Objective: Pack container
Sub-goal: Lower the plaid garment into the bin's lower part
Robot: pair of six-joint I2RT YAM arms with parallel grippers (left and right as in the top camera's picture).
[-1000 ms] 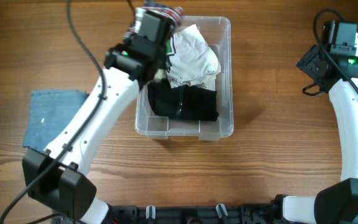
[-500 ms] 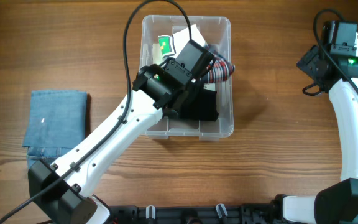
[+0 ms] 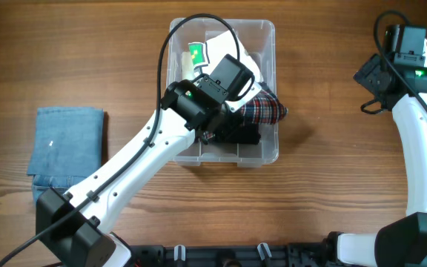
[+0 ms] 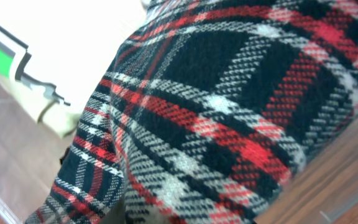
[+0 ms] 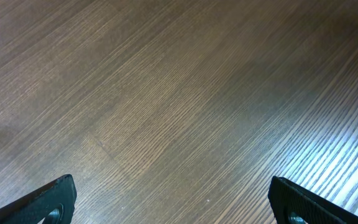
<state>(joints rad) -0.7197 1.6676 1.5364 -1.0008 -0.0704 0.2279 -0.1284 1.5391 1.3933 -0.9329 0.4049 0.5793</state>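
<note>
While a white garment [image 3: 217,44] and a black garment [image 3: 245,135] already lie in the container [image 3: 267,44], the left gripper [image 3: 242,95] above it appears clamped on a plaid cloth [image 3: 265,111] draped over its right rim. A folded blue cloth [image 3: 67,144], left of the container, remains unpacked. The right gripper [image 5: 176,205], well right of the container, gapes empty.

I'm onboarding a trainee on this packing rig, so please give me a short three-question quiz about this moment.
1. True or false: the right gripper is open over bare table.
2. Fill in: the left gripper holds a ___ cloth over the container.
3. Where is the folded blue cloth? A) in the container B) on the table, on the left arm's side C) in the right gripper
Key: 1 true; 2 plaid (the plaid cloth); 3 B.
</note>
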